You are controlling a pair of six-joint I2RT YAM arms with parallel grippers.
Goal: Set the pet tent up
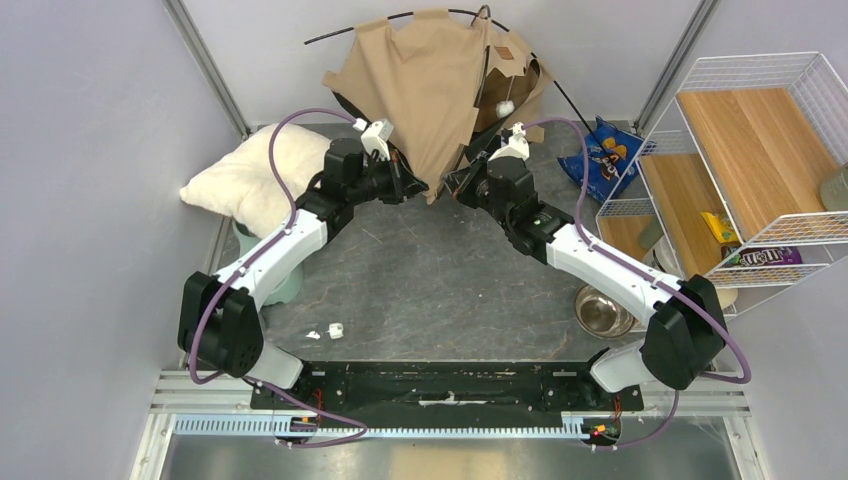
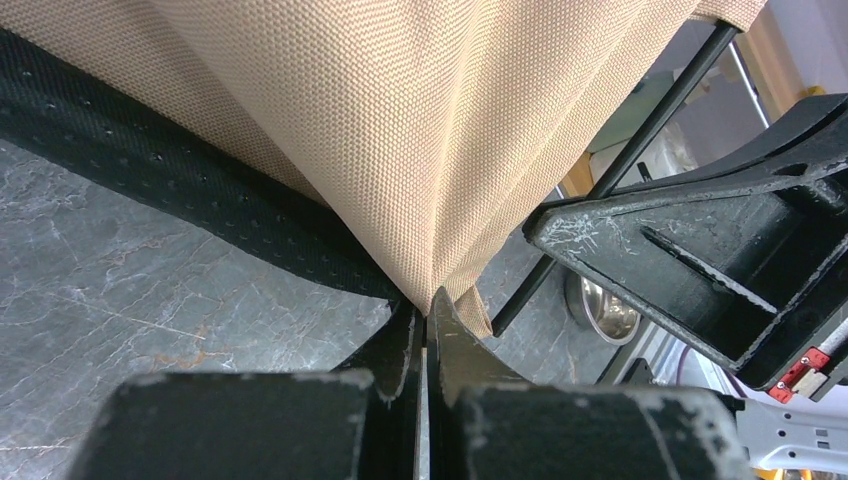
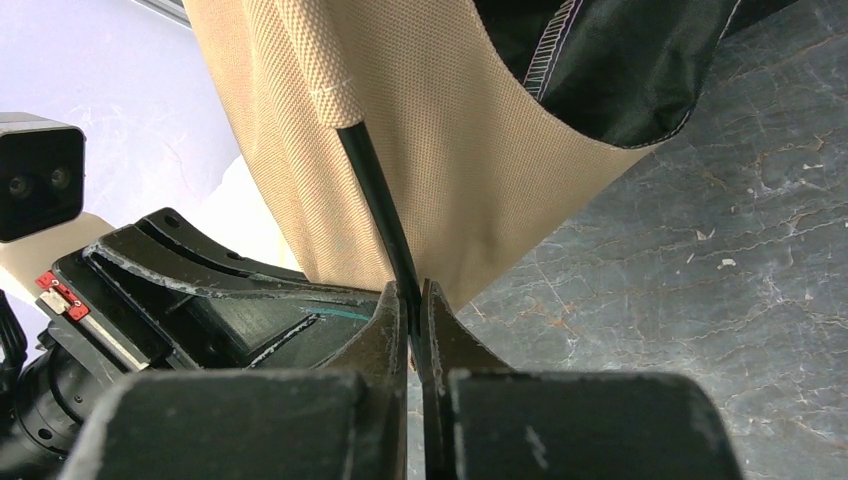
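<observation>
Top external view: the pet tent stands half-raised at the far middle of the grey table. Its tan cloth hangs down to a low point between the two arms.
Tent details: thin black poles arc over the top and stick out to both sides. A white pompom dangles on the right side, below a small brown label patch.
Left gripper: jaws pressed together, pinching the lowest corner of the tan cloth, right beside the edge of the black lining.
Right gripper: jaws closed narrow on a black pole, just below where it leaves its tan sleeve.
Grippers together: tips face each other, just beside one another at either side of the cloth's low end.
Left of the tent: a fluffy white pillow near the left wall.
Right of the tent: a blue snack bag, then a white wire shelf with wooden boards.
Beside the right arm: a metal bowl on the table.
Near the arm bases: two small white bits on the table.
</observation>
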